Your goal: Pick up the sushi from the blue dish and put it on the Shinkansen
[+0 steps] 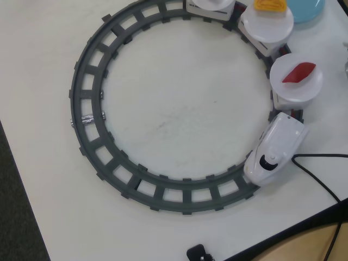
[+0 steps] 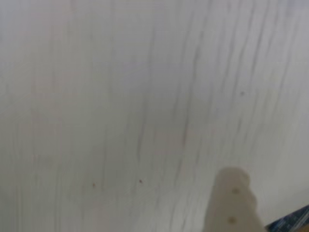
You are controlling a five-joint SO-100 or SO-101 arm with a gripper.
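A white table [image 1: 179, 125] with faint grey streaks is filling the overhead view, with dark floor showing past its left edge and a wooden strip past its lower right corner. A grey ring of track [image 1: 89, 117] is lying on it. The sushi [image 1: 298, 72], a flat dark-red pointed oval, is resting on a white plate [image 1: 296, 81] near the table's right edge, on the car just behind the Shinkansen [image 1: 273, 149]. The train's rounded white nose with its black windshield is pointing down and to the left along the track. An orange piece [image 1: 270, 5] is sitting on the next plate [image 1: 267, 23], and the dish [image 1: 304, 9] is peeking in at the top edge. A black cable [image 1: 321, 182] is trailing beside the train. In the blurred wrist view one pale finger [image 2: 233, 205] is showing over bare table; whether the gripper is apart or together, I cannot tell.
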